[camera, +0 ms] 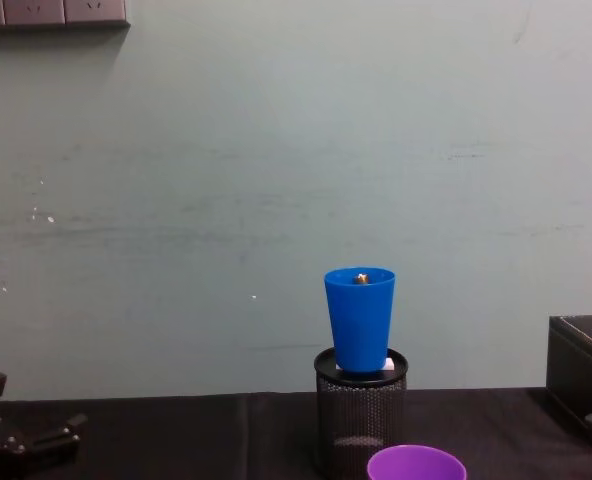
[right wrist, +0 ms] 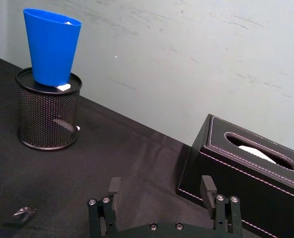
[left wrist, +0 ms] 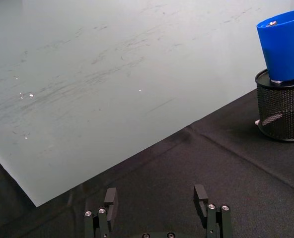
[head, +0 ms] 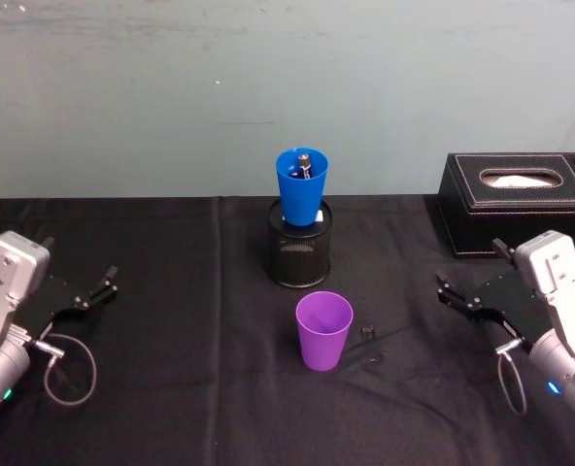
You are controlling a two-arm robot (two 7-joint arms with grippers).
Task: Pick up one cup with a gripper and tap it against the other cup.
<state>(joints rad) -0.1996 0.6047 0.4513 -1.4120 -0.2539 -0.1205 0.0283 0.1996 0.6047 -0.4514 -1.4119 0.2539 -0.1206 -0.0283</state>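
The purple cup (head: 323, 330) stands upright on the black cloth near the table's middle, and its rim (camera: 416, 464) peeks up in the chest view. Behind it the blue cup (head: 302, 184) (left wrist: 283, 47) (right wrist: 51, 47) (camera: 360, 318) sits upright on top of a black mesh pen holder (head: 300, 250). My left gripper (head: 82, 270) (left wrist: 156, 198) rests at the far left, open and holding nothing. On the far right my right gripper (head: 470, 272) (right wrist: 161, 187) is likewise open with nothing between its jaws. Both are well away from the cups.
A black tissue box (head: 519, 204) (right wrist: 246, 173) stands at the back right, just beyond the right gripper. A small dark clip (head: 368, 333) lies right of the purple cup. The grey-green wall (head: 268, 87) closes off the table's far edge.
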